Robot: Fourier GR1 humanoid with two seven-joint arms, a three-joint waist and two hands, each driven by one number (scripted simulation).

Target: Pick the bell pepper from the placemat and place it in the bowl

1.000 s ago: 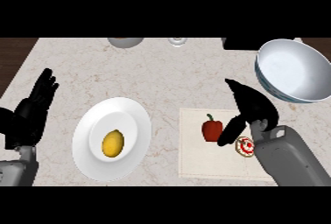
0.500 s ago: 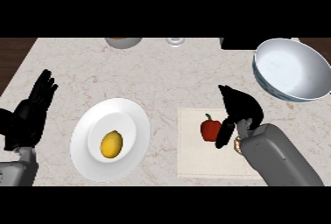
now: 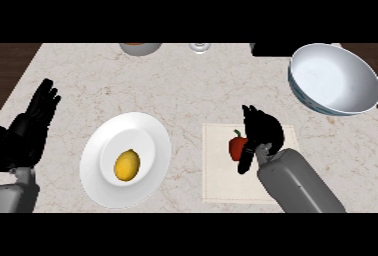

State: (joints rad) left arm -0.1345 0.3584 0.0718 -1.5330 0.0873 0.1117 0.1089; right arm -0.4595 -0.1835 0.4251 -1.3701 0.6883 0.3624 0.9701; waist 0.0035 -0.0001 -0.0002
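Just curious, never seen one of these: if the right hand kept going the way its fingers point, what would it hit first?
The right hand points up the view, across the counter. Past the placemat, the way looks free. The pepper sits beside it, the bowl off right. Height is unclear.

Red bell pepper (image 3: 238, 148) on cream placemat (image 3: 221, 185); yellow lemon (image 3: 127, 164), white plate (image 3: 148, 130); my black robot hand (image 3: 263, 131) at 3 o'clock.

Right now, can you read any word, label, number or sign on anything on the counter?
None: nothing readable shows in the head view.
Placemat: plain, no print visible; the right hand covers part of it.
Bowl, plate, pepper, lemon: no text or marks.
Items at the far edge: cut off, nothing to read.
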